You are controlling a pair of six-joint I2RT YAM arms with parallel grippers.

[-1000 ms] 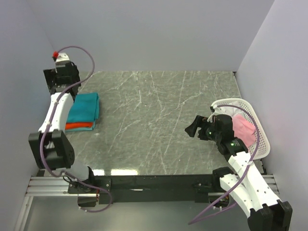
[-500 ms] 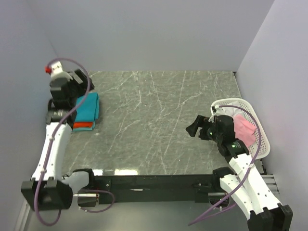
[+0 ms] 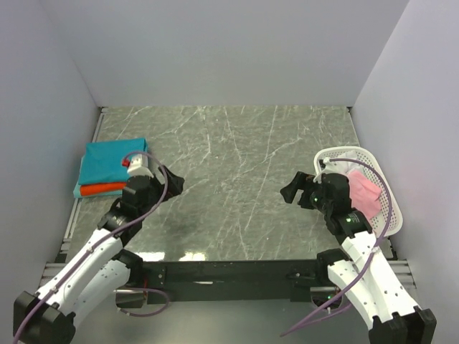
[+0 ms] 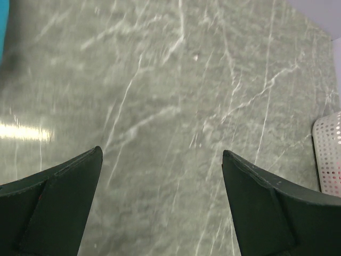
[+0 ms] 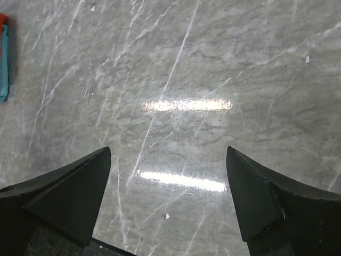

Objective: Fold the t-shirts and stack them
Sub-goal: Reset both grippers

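At left, flat teal-over-orange t-shirt stack (image 3: 105,162)

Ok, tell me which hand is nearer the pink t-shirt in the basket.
Right. The right hand hovers over the table just left of the white basket holding the pink t-shirt; the left hand is far across the table, beside the folded stack.

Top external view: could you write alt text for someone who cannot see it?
Two robot arms reach over a grey marble table, the left gripper and right gripper both open and empty. A folded teal t-shirt lies on an orange-red t-shirt at the left edge; a pink t-shirt sits in a white mesh basket on the right.
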